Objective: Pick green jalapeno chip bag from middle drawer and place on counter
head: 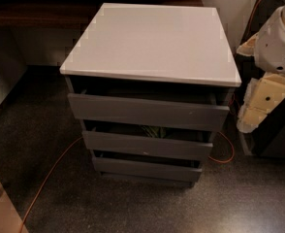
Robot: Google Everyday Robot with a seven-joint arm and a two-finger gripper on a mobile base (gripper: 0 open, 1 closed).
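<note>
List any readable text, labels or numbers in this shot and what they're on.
None readable.
Chip bag in the middle drawer: any print is too small to read.
Counter and drawer fronts: no markings show.
Gripper, at the right edge of the view: no label visible.
</note>
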